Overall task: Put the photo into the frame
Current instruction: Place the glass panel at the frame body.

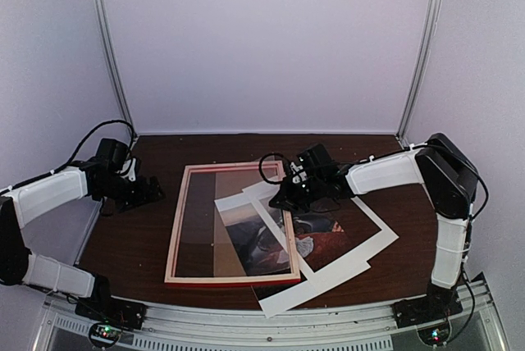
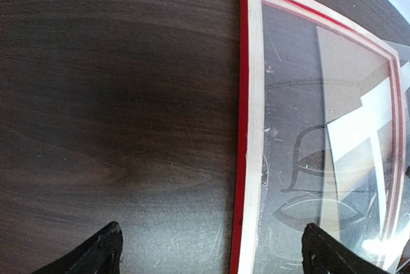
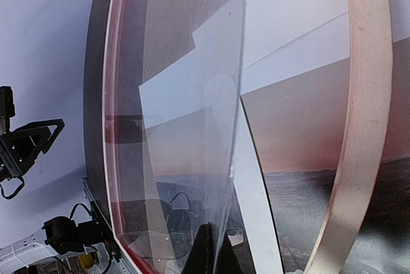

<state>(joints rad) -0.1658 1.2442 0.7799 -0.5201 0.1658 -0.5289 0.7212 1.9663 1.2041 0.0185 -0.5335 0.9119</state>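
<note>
Right wrist view has the right gripper (image 3: 208,251) clenched on the edge of a clear sheet (image 3: 186,127), which tilts up from the frame (image 3: 365,127). From above, the frame lies back-up mid-table (image 1: 123,240). The photo (image 1: 324,244) sprawls at the frame's 4 o'clock, partly tucked under the rail and not yet inside. The left gripper (image 1: 146,191) sits spread wide at the frame's 9 o'clock, holding nothing. Risks, as I judge them: so thin an edge pinch may let the sheet slip or flex and drop onto the photo. Dragging the sheet could skew the frame and crease the trapped part.
</note>
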